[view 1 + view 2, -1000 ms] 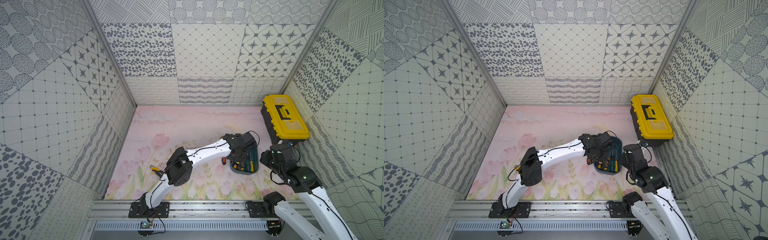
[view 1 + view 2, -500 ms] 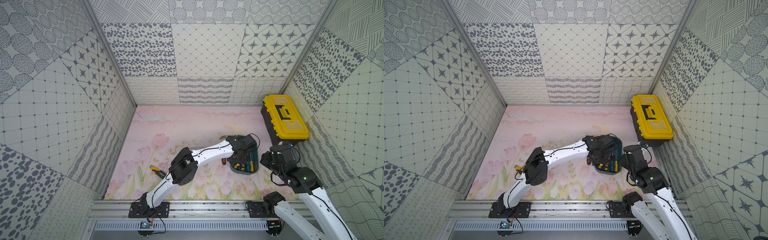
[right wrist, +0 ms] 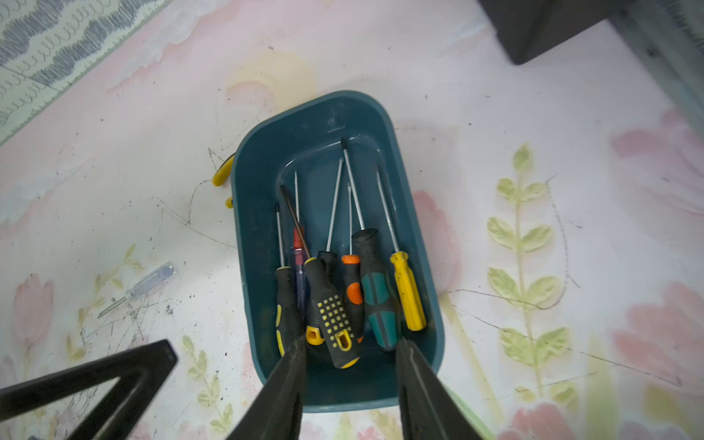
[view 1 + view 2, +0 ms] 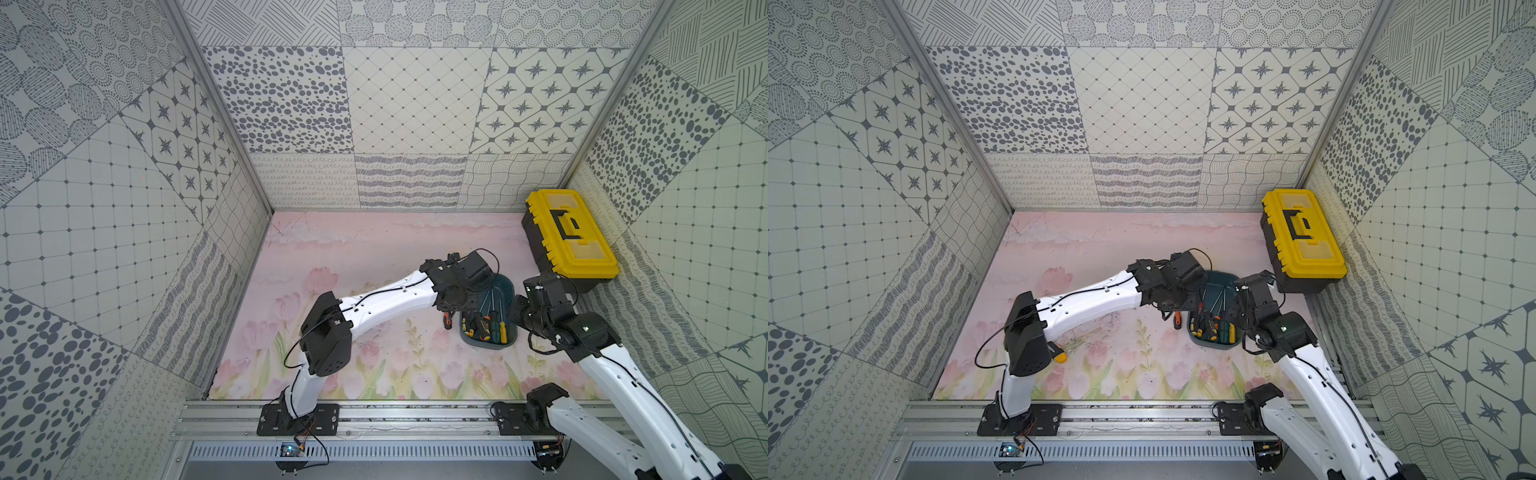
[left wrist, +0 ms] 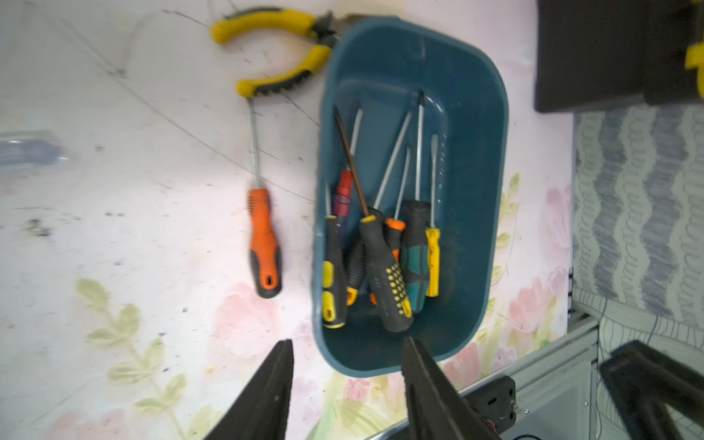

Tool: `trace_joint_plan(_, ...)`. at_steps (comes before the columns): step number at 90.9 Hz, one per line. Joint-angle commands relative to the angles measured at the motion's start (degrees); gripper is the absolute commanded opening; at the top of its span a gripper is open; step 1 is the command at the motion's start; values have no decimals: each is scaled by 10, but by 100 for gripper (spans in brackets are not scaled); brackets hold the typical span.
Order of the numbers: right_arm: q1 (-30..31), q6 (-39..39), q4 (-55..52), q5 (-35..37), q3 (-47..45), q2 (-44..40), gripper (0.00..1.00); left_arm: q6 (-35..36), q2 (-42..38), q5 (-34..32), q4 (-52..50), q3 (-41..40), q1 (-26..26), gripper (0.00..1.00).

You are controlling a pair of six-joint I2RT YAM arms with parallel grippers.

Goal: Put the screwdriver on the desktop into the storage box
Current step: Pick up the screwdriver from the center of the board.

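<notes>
The teal storage box (image 4: 500, 286) (image 4: 1221, 280) (image 5: 468, 125) (image 3: 304, 125) stands on the pink flowered desktop (image 4: 353, 257) and holds several screwdrivers. An orange-handled screwdriver (image 5: 264, 244) (image 4: 446, 321) (image 4: 1177, 321) lies on the desktop right beside the box. A small clear-handled screwdriver (image 3: 144, 284) lies further off. A yellow handle end (image 4: 1059, 356) shows by the left arm's elbow. My left gripper (image 5: 347, 343) hangs open and empty over the box's handle end. My right gripper (image 3: 352, 341) is open too, above the same end from the opposite side.
Yellow-handled pliers (image 5: 274, 49) (image 3: 223, 171) lie against the box's far corner. A black toolbox with a yellow lid (image 4: 569, 237) (image 4: 1302, 237) stands at the back right against the wall. Patterned walls close in three sides.
My left gripper's jaws have opened over the box, and that wrist has drawn slightly left. The right arm has barely moved.
</notes>
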Motion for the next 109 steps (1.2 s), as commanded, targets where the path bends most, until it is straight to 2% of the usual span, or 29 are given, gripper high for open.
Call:
trace_joint_plan(1, 69, -2, 81, -35, 31, 69, 43, -75, -116, -52, 75, -150, 70, 51)
trace_joint_plan(9, 140, -3, 93, -7, 71, 150, 45, -96, -166, -57, 73, -224, 110, 51)
trace_joint_plan(19, 195, -1, 85, 20, 127, 258, 47, -125, -235, -66, 71, -310, 142, 51)
trace_joint_plan(25, 209, 11, 73, 37, 158, 313, 51, -143, -269, -73, 70, -349, 157, 50)
trace_joint_plan(39, 215, 43, 39, 37, 211, 425, 51, -171, -317, -83, 60, -404, 181, 50)
trace_joint_plan(60, 215, 67, 33, 60, 239, 501, 51, -179, -328, -89, 48, -416, 193, 50)
trace_joint_plan(82, 212, 69, 32, 78, 267, 564, 45, -180, -317, -80, 52, -416, 196, 50)
trace_joint_plan(109, 194, 63, 50, 74, 267, 591, 41, -175, -315, -76, 52, -420, 198, 49)
